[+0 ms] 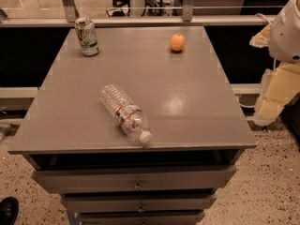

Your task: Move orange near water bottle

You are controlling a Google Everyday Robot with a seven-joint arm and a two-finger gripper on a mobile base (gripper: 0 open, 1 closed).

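Observation:
The orange [177, 42] sits on the grey table top [187, 102] near its far right corner. The water bottle [124, 112] lies on its side near the front edge, its white cap pointing toward the front right. My gripper [275, 93] hangs off the table's right side, beyond the edge, well away from both the orange and the bottle. It holds nothing that I can see.
A green-and-white soda can [87, 36] stands upright at the table's far left corner. The table is a cabinet with drawers [137, 178] below its front edge. A railing and glass wall run behind it. A dark shoe [7, 210] shows at the bottom left.

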